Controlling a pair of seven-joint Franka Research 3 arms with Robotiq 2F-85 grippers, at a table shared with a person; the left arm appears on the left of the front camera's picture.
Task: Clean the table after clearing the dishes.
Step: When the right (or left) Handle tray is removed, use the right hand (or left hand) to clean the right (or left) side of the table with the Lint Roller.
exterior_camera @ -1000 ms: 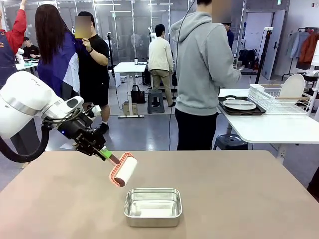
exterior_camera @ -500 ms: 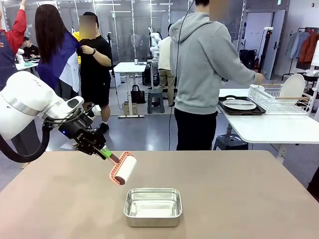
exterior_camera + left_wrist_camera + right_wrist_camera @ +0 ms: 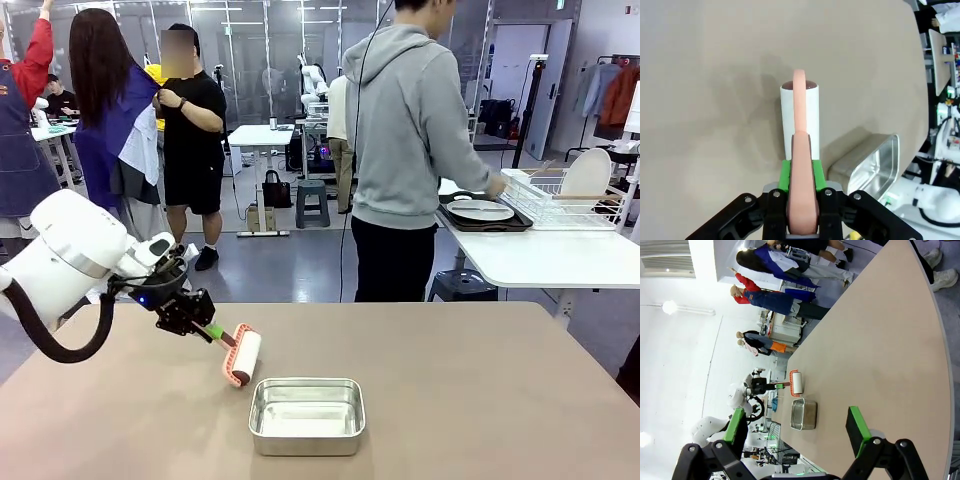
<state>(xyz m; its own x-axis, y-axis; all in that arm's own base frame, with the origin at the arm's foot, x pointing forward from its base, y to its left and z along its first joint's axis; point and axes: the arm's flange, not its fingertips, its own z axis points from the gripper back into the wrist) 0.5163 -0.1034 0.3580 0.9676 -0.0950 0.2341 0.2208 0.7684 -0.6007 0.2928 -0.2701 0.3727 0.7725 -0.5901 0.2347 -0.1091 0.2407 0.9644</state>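
My left gripper (image 3: 207,329) is shut on the pink handle of a lint roller (image 3: 243,356). Its white roll lies low on the brown table (image 3: 480,400), just left of a steel pan. In the left wrist view the left gripper (image 3: 801,176) clamps the handle between green pads, and the lint roller (image 3: 800,112) points away over the table (image 3: 715,100). My right gripper (image 3: 796,432) hangs open above the table (image 3: 880,340), holding nothing. The dishes, a white plate on a dark tray (image 3: 482,211), sit on the white side table.
The steel pan (image 3: 306,415) stands near the table's front middle; the steel pan (image 3: 867,162) is close beside the roller. A person in a grey hoodie (image 3: 405,130) faces the white side table, reaching toward a dish rack (image 3: 560,198). Other people stand farther back.
My left arm has dropped, bringing the roller down beside the pan. The person has reached toward the tray.
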